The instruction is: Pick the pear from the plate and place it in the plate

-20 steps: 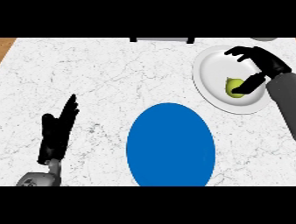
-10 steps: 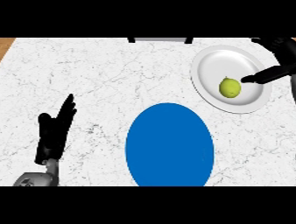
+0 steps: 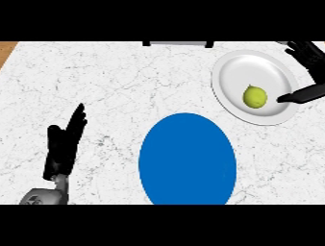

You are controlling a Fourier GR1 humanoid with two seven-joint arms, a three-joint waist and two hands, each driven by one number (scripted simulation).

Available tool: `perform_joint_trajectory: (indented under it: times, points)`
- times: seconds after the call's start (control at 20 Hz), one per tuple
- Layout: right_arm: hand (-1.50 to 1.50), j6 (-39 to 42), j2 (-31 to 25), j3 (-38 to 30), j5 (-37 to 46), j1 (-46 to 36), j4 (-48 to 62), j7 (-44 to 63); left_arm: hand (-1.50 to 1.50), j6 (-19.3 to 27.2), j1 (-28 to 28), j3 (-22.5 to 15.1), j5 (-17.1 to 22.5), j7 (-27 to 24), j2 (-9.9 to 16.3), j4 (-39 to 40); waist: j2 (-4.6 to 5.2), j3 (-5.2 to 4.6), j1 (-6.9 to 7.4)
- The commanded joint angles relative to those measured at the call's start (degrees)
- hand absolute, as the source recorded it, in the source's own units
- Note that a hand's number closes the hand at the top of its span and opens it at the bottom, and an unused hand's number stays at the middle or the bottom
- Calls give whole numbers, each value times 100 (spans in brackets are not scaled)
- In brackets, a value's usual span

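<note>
Pear on white plate, not picked up. Right hand spread at plate's right edge, thumb pointing at pear, apart from it. Blue plate without pear. Left hand resting, fingers straight. Grasp, transfer, release all left.

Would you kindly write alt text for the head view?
A green pear lies on a white plate, the open right hand beside it, apart. A blue plate sits nearer; the open left hand rests lower left.
</note>
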Motion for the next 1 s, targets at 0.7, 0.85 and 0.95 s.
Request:
perform_joint_trajectory:
  times: [0.7, 0.85, 0.95]
  points:
    - [-150, -872, 182, 198, 177, 82, 203, -41, 0, -327, 0, 207, 118, -276, 90, 148, 12, -1, 46]
    - [-150, -997, 208, 273, 257, 225, 187, -277, 0, -183, 138, 28, -52, -205, -68, 97, 20, 3, 70]
    - [-150, -1050, 74, 232, 229, 187, 195, -180, 0, -423, 98, 201, 168, 29, 155, -125, 13, 3, 71]
